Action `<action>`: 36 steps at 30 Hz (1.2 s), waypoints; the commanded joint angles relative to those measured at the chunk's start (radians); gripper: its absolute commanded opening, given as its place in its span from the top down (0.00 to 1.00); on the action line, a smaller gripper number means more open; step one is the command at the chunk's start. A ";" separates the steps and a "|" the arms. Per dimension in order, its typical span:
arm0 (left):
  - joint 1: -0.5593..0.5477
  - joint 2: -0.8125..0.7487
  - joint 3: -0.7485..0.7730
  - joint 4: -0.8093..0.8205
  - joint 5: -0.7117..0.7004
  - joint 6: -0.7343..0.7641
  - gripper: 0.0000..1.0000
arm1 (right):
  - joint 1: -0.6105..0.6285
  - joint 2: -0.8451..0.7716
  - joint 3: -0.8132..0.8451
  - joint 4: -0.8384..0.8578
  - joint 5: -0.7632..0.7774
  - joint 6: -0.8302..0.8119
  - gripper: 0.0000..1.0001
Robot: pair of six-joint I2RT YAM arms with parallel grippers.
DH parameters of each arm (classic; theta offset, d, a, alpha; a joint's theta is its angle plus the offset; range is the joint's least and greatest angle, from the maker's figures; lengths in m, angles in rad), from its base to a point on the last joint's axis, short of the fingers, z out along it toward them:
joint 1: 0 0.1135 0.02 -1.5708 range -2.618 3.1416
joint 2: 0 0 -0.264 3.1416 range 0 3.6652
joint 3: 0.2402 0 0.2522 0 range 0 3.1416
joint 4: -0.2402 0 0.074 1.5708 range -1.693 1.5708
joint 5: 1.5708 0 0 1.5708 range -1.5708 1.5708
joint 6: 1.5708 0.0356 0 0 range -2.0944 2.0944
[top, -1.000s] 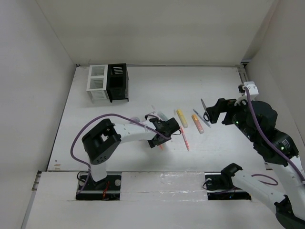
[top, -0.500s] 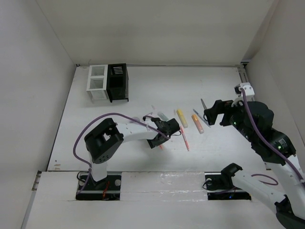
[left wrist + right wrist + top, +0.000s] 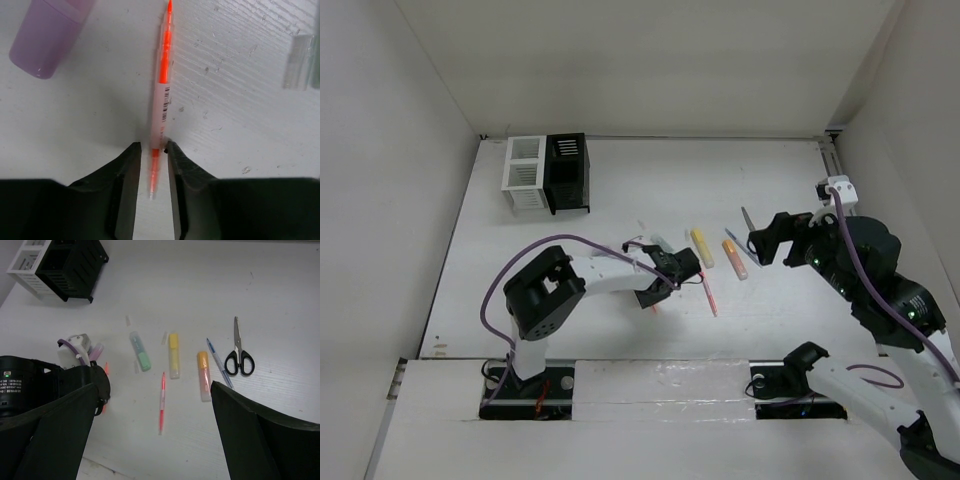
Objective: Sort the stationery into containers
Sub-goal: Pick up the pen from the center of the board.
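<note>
White links and black joint housings on left arm (image 3: 605, 275) and right arm (image 3: 865, 262). Purple cable (image 3: 560, 238), looped, lower left. Matte black fingers (image 3: 125, 175).

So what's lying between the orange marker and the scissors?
A thin blue pen lies slanted between the orange marker and the scissors. The right wrist view shows it most clearly.
</note>
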 commanded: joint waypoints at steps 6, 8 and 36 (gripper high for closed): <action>0.000 0.085 -0.182 0.167 0.127 -0.031 0.92 | 0.007 -0.026 -0.011 0.071 -0.037 -0.009 0.00; 0.000 0.073 -0.205 0.200 0.150 -0.022 1.00 | 0.007 -0.026 -0.011 0.071 -0.037 -0.009 0.00; -0.116 -0.623 -0.069 -0.095 -0.271 0.185 1.00 | 0.007 0.278 -0.085 0.299 -0.011 0.109 0.01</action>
